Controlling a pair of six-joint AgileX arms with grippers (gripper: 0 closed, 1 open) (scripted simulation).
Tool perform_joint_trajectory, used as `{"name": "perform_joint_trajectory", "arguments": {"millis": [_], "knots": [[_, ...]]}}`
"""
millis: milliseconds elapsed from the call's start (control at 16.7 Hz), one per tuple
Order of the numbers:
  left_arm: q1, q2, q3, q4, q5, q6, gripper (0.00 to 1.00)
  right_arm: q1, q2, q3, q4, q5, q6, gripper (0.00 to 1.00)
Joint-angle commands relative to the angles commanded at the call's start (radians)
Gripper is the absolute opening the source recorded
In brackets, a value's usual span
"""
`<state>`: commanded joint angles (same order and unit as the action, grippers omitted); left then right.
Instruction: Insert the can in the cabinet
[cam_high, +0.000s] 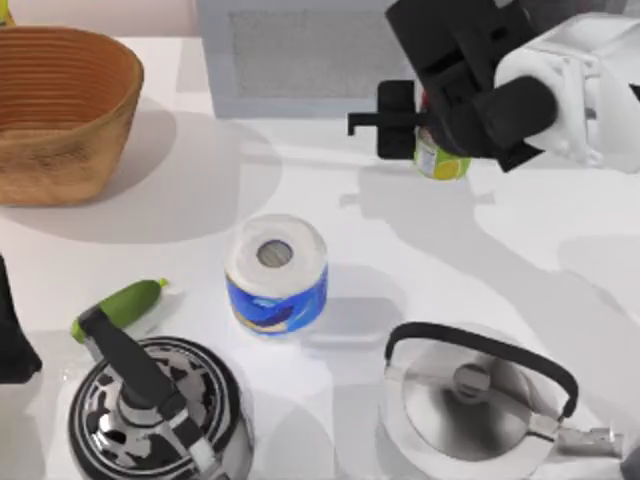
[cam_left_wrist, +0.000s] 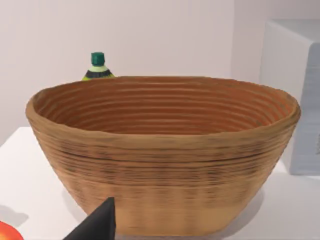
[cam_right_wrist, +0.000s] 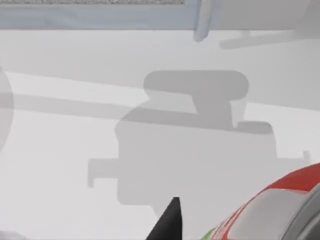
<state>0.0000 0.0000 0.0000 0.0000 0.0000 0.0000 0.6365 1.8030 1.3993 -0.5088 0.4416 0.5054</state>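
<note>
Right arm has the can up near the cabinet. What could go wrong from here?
1. The cabinet shows its pale framed panel door across the front, seemingly shut, so pushing forward would likely ram the can into it.
2. The right gripper covers most of the can from above and the hold itself is hidden; if it is shallow, the can may slip.
3. If dropped, the can could roll toward the paper roll or the silver kettle.

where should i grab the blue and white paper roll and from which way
Grip the paper roll across its round side wall, coming straight down from above. It stands upright with its core hole facing up, and the table is free on either side of it for the fingers. The right gripper is at the can.
</note>
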Motion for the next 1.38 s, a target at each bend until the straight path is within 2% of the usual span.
{"name": "perform_joint_trajectory", "arguments": {"millis": [420, 660, 1020, 1380], "knots": [[0.0, 0.0, 0.0, 0.0, 0.0, 0.0, 1.0, 0.0, -0.01, 0.013, -0.023, -0.001, 0.001, 0.0], [0.0, 0.0, 0.0, 0.0, 0.0, 0.0, 1.0, -0.062, -0.105, -0.027, 0.033, -0.045, -0.042, 0.0], [0.0, 0.0, 0.0, 0.0, 0.0, 0.0, 1.0, -0.282, -0.52, -0.248, 0.221, -0.187, -0.19, 0.0], [0.0, 0.0, 0.0, 0.0, 0.0, 0.0, 1.0, -0.503, -1.086, -0.687, 0.393, -0.332, -0.351, 0.0]]}}
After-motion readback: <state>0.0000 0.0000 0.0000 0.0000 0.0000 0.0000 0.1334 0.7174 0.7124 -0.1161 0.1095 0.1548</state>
